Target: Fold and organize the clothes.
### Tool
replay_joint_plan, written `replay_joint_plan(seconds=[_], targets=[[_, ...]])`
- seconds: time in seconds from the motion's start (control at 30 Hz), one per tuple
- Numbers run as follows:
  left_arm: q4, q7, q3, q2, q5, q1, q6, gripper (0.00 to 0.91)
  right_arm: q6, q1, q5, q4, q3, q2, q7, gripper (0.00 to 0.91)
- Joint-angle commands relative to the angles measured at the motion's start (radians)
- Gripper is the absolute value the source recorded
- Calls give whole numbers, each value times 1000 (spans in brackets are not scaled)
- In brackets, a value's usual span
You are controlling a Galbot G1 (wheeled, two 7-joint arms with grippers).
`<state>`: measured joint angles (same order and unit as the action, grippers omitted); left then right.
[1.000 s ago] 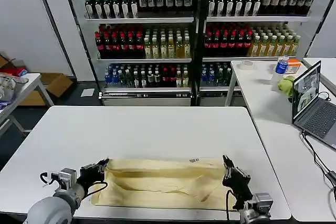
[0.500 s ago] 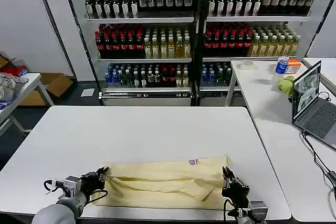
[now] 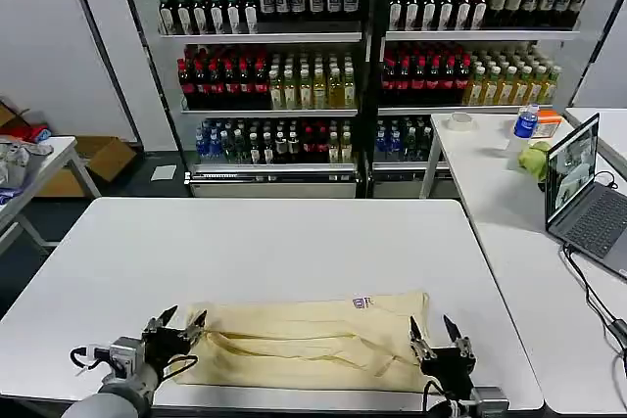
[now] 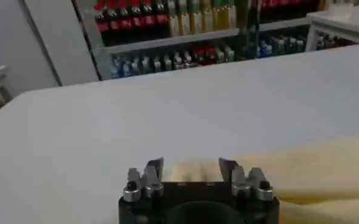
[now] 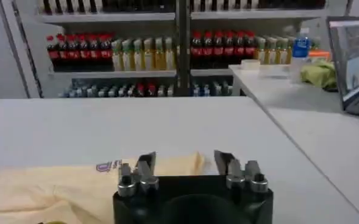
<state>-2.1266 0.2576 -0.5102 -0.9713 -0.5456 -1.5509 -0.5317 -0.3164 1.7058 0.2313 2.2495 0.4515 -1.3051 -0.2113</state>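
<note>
Grippers: the left gripper (image 3: 176, 324) is at the lower left of the head view, and the right gripper (image 3: 438, 333) is at the lower right.
Left gripper: its two fingers are spread apart and hold nothing. It sits at the left end of the shirt (image 3: 309, 343). In the left wrist view the left gripper (image 4: 191, 167) shows at the bottom middle, with the shirt (image 4: 313, 164) at the lower right.
Right gripper: its fingers are spread apart too, with nothing between them. It is at the right end of the shirt. In the right wrist view the right gripper (image 5: 184, 161) is at the bottom middle and the shirt (image 5: 51, 185) lies at the lower left.
Shirt: pale yellow and soft. It lies flat as a long folded strip near the front edge of the table (image 3: 274, 242), low in the middle of the head view.
Label: a small label (image 3: 361, 302) is on the far edge of the shirt, toward its right end.
Laptop: an open laptop (image 3: 585, 198) sits on the side table (image 3: 509, 203) at the right edge.
Shelves: rows of bottles (image 3: 269, 85) fill the shelves across the top of the view.
</note>
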Motion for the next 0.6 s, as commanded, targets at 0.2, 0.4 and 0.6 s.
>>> replay_joint_plan(seconds=[0.2, 0.4, 0.6], targets=[[-20, 72, 17, -97, -10, -74, 9, 907, 5, 34, -11, 24, 3, -3, -4, 907], [25, 68, 29, -106, -16, -33, 22, 907, 8, 42, -10, 25, 4, -2, -3, 907], [44, 68, 38, -113, -44, -13, 24, 856, 8, 41, -7, 25, 4, -1, -4, 907]])
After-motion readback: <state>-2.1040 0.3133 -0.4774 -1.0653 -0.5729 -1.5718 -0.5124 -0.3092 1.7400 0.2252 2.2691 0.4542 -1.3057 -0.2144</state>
